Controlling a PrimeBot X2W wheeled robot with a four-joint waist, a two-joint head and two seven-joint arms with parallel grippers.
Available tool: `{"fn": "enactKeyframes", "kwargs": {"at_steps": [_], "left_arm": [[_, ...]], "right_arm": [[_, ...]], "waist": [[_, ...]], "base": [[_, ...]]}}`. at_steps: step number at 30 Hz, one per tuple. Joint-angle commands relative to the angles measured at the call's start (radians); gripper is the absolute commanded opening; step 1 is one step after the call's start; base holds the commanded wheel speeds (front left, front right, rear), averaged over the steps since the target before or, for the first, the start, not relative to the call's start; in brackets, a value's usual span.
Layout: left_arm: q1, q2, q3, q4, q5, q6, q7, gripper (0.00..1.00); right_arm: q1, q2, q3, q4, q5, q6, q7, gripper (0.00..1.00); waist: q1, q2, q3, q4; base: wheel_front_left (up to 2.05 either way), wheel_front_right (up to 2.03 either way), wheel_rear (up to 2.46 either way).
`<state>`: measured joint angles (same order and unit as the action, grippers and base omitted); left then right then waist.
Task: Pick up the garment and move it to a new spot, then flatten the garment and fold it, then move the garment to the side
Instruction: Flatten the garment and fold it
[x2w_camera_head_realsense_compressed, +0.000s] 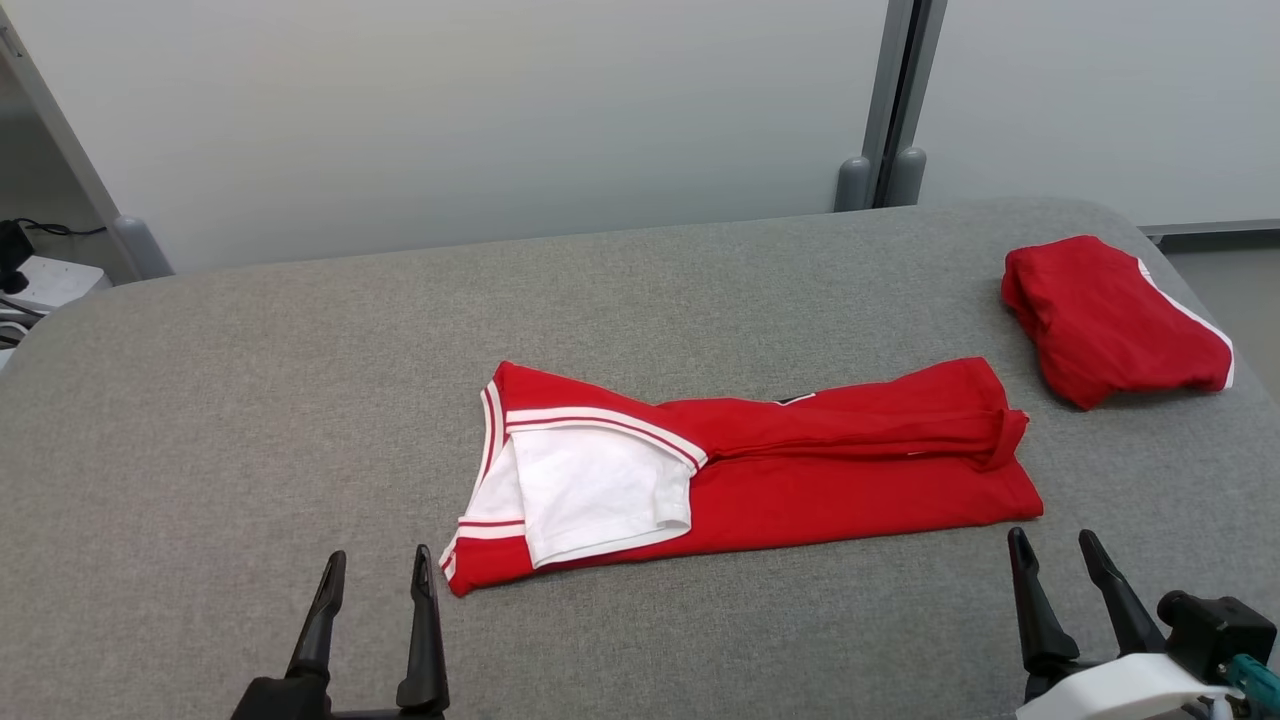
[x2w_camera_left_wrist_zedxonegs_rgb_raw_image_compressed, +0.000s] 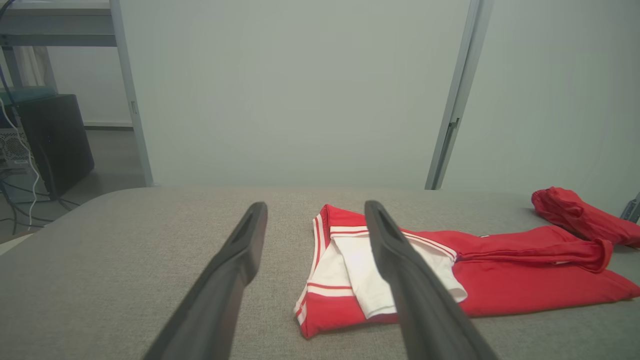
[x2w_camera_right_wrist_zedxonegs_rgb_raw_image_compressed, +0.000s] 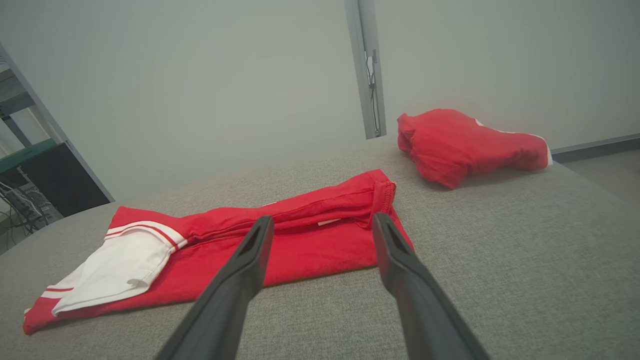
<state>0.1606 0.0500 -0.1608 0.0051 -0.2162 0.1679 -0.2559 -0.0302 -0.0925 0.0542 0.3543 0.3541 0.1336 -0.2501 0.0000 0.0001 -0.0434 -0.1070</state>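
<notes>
In the middle of the grey padded table (x2w_camera_head_realsense_compressed: 250, 400) lies the garment (x2w_camera_head_realsense_compressed: 820, 490), a red shirt folded lengthwise into a long band running left to right. Its left end shows a white panel (x2w_camera_head_realsense_compressed: 590, 490) edged with red-and-white striped trim; its right end is a bunched red hem. A small dark patch (x2w_camera_head_realsense_compressed: 795, 400) on the upper fold may be a label, though it is too small to tell. The left gripper (x2w_camera_head_realsense_compressed: 380, 553) stands near the band's left corner, fingers spread apart and empty. The right gripper (x2w_camera_head_realsense_compressed: 1053, 536) is just short of the right end, likewise spread and holding nothing. A second red bundle (x2w_camera_head_realsense_compressed: 1110, 320) rests well apart, at the table's far right corner.
</notes>
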Motion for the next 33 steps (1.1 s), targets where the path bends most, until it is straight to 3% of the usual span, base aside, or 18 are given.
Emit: {"fn": "enactKeyframes", "kwargs": {"at_steps": [1, 17, 26, 33], "left_arm": [[-0.019, 0.000, 0.026, -0.023, 0.013, -0.004, -0.006, 1.00], [-0.024, 0.000, -0.009, 0.001, 0.014, -0.008, -0.006, 1.00], [-0.037, 0.000, -0.043, 0.024, 0.018, -0.025, -0.006, 1.00], [-0.098, 0.000, -0.080, 0.042, 0.021, -0.030, -0.006, 1.00]], "right_arm": [[-0.014, -0.016, 0.024, -0.032, -0.001, -0.003, -0.012, 1.00], [-0.051, -0.029, 0.019, -0.010, -0.002, -0.003, -0.012, 1.00], [-0.187, -0.040, -0.070, 0.165, 0.062, -0.003, -0.012, 1.00], [-0.396, -0.088, -0.137, 0.428, 0.136, -0.003, -0.012, 1.00]], "waist": [[0.0000, -0.0001, 0.002, 0.002], [0.0000, -0.0001, 0.020, 0.031], [0.0000, -0.0001, 0.062, 0.076], [0.0000, -0.0001, 0.169, 0.128]], "base": [[0.00, 0.00, 0.00], [0.00, 0.00, 0.00], [0.00, 0.00, 0.00], [0.00, 0.00, 0.00]]}}
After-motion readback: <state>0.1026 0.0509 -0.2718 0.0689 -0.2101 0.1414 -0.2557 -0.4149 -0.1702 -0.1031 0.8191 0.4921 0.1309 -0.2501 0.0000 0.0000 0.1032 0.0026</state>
